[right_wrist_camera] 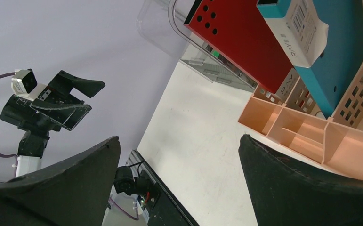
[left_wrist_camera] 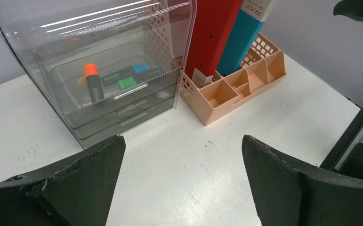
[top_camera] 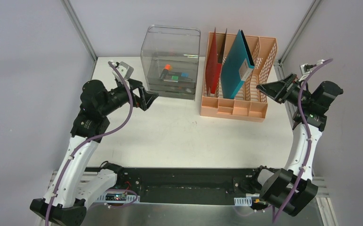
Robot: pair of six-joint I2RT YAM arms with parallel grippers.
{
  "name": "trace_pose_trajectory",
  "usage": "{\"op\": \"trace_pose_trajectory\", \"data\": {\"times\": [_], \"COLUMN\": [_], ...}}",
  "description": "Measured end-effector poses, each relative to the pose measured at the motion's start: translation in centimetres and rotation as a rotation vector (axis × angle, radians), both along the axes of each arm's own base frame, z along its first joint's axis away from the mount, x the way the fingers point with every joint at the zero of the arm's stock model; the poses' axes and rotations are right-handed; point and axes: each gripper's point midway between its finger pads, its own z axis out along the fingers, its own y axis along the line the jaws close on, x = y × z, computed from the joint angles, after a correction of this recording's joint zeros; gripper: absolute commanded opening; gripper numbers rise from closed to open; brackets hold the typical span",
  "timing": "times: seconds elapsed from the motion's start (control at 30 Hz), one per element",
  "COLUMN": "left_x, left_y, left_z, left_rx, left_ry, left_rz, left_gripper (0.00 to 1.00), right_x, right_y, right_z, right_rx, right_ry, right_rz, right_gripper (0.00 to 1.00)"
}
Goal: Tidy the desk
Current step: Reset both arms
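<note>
Your desk [top_camera: 179, 136] fills mid-frame, nothing loose on it; folders [top_camera: 233, 68] stand in the peach rack [top_camera: 236, 109] upper right, markers [top_camera: 165, 70] in the drawer box [top_camera: 171, 47] upper centre. Left gripper [top_camera: 146, 98] and right gripper [top_camera: 270, 90] gape wide, empty. Looks done.

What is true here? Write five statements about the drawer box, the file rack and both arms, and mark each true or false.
1. The red folder stands in the peach file rack, left of the teal folder. True.
2. The left fingers hold the orange-capped marker. False: they are open and empty; the marker lies inside the clear drawer box.
3. The drawer box stands left of the file rack on the desk. True.
4. The right fingers are shut on the teal folder. False: they are open, apart from the rack.
5. The rack's small front compartments are full of pens. False: they look empty.
</note>
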Motion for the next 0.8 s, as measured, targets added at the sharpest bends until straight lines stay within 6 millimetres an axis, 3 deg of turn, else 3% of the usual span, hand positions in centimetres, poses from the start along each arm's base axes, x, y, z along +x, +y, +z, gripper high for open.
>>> {"op": "trace_pose_trajectory", "data": {"times": [0.27,0.43,0.53,0.6,0.8], "left_x": [0.0,-0.1,-0.3,-0.7,-2.6], "left_y": [-0.3,-0.1,0.3,0.5,1.2], "left_z": [0.1,0.4,1.7,2.8,5.3], "left_rx": [-0.006,-0.006,-0.012,-0.021,-0.058], "left_ry": [-0.006,-0.008,-0.027,-0.053,-0.118], "left_rz": [-0.018,-0.008,0.013,0.022,0.034], "left_gripper": [0.99,0.99,0.99,0.99,0.99], "right_x": [-0.2,0.7,0.7,0.4,0.2], "right_y": [0.5,0.1,0.1,0.3,0.4], "right_z": [1.6,6.4,9.8,11.0,10.4], "right_rx": [-0.015,-0.058,-0.093,-0.105,-0.099], "right_ry": [-0.057,-0.144,-0.218,-0.246,-0.234], "right_rz": [0.026,0.018,0.011,0.011,0.01], "right_gripper": [1.0,1.0,1.0,1.0,1.0]}}
